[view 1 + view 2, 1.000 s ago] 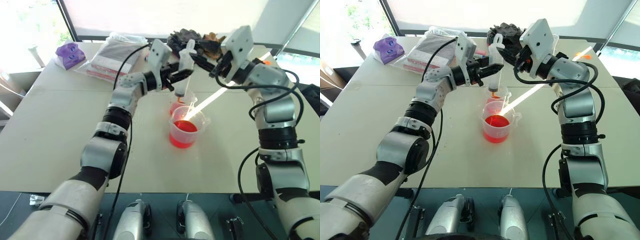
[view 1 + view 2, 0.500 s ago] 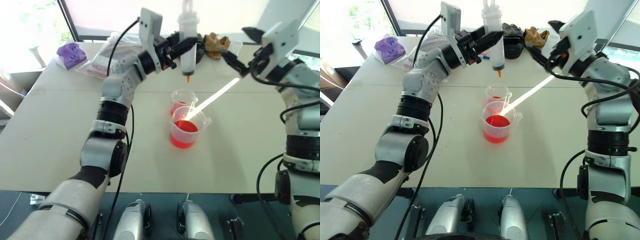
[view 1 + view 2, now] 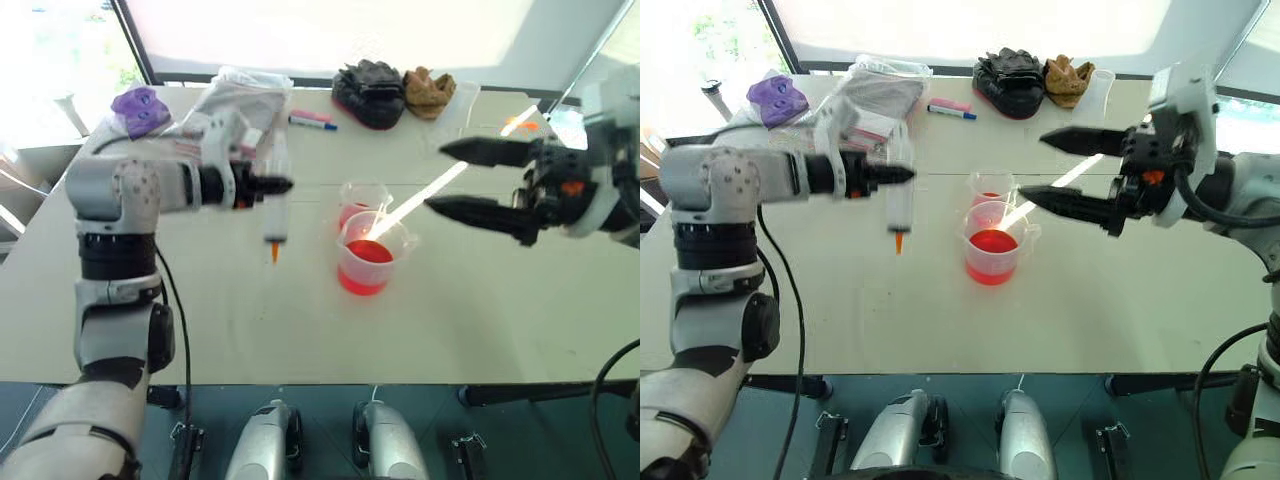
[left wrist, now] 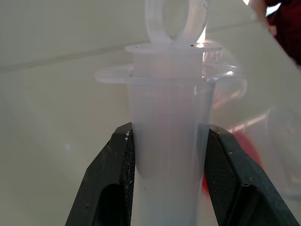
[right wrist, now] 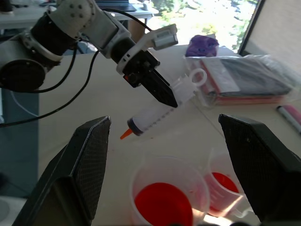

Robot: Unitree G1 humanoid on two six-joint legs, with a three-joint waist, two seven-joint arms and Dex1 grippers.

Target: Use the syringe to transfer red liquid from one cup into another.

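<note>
My left gripper (image 3: 268, 186) is shut on the barrel of the syringe (image 3: 275, 212). The syringe hangs upright with its orange tip (image 3: 274, 254) pointing down over bare table, left of the cups. In the left wrist view the black fingers (image 4: 115, 179) clamp the clear syringe (image 4: 167, 155) just below its flange. The handled beaker (image 3: 368, 262) holds red liquid (image 3: 368, 252). Right behind it stands the smaller cup (image 3: 360, 200) with a little red at its bottom. My right gripper (image 3: 435, 178) hovers open to the right of the cups, pointing left with nothing in it.
Along the far edge lie a pink-and-blue marker (image 3: 312, 120), black gloves (image 3: 370, 80), a brown glove (image 3: 428, 88) and a clear empty cup (image 3: 455, 100). A plastic bag (image 3: 235, 105) and a purple object (image 3: 140, 108) sit at the far left. A bright sun stripe (image 3: 430, 190) crosses the table.
My left arm has swung the syringe from over the cups to the left and down. The right gripper has let go of the plunger, opened wide and drawn back to the right.
</note>
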